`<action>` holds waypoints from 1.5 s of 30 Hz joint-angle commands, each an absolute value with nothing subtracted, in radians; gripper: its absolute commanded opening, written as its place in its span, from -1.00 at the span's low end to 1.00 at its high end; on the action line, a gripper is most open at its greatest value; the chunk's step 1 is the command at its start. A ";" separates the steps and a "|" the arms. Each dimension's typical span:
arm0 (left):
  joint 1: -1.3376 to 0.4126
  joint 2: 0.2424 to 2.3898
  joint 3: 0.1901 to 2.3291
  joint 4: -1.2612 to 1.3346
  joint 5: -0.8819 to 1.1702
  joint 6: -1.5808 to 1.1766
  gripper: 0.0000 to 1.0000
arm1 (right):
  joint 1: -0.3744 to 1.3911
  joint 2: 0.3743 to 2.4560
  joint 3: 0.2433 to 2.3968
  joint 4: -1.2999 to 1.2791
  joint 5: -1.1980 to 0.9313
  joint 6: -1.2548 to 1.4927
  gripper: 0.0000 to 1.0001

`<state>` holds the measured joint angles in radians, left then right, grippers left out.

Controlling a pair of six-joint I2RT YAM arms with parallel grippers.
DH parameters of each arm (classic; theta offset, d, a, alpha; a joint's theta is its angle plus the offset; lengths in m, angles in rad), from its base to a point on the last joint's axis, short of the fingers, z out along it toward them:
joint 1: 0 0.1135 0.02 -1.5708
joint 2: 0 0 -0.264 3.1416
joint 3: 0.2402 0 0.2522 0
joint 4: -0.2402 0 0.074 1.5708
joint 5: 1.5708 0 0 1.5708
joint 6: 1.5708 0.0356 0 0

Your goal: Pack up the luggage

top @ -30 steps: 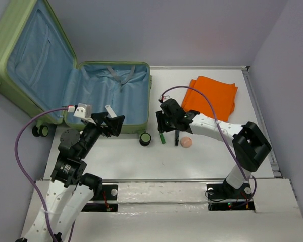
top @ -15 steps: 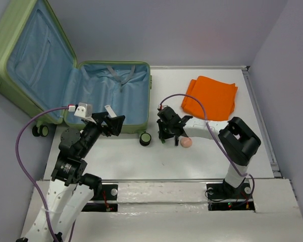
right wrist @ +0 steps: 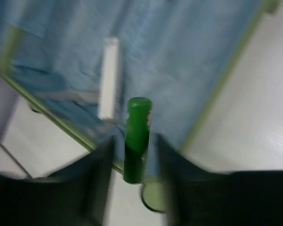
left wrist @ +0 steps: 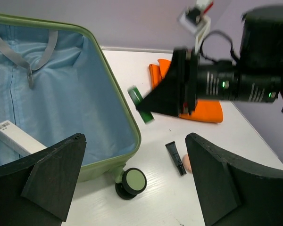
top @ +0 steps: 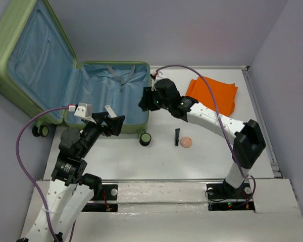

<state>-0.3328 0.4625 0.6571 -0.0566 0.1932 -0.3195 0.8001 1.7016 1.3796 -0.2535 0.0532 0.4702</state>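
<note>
The luggage (top: 113,65) lies open at the back left, light-green shell (left wrist: 117,92) with blue lining (right wrist: 179,56), its lid propped up. A white box (left wrist: 16,139) (right wrist: 108,77) lies inside it. My right gripper (top: 147,101) (right wrist: 134,160) hangs over the luggage's right rim, shut on a green tube (right wrist: 137,141) (left wrist: 141,104) that sticks out past its fingers. My left gripper (top: 113,123) (left wrist: 137,188) hovers wide open at the luggage's front edge, left of a caster wheel (left wrist: 132,181), holding nothing.
A black tube (top: 177,136) (left wrist: 175,157) and a pink round thing (top: 186,142) lie on the white table right of the wheel (top: 145,139). A folded orange cloth (top: 214,96) (left wrist: 205,110) sits at the back right. Walls close in behind and to the right.
The right gripper took the green tube from the table beside the pink thing and carried it up and left to the luggage's rim. The black tube now shows. The left arm stayed still.
</note>
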 commanded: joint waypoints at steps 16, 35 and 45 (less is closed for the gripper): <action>-0.331 0.466 0.680 -0.008 0.221 -0.313 0.98 | 0.672 1.584 0.985 -0.257 0.314 0.471 -0.05; -0.333 0.476 0.678 -0.006 0.222 -0.314 0.98 | 0.672 1.707 0.985 -0.255 0.244 0.508 -0.34; -0.333 0.471 0.680 -0.008 0.229 -0.318 0.98 | 0.672 1.517 1.100 -0.213 0.102 0.485 -0.64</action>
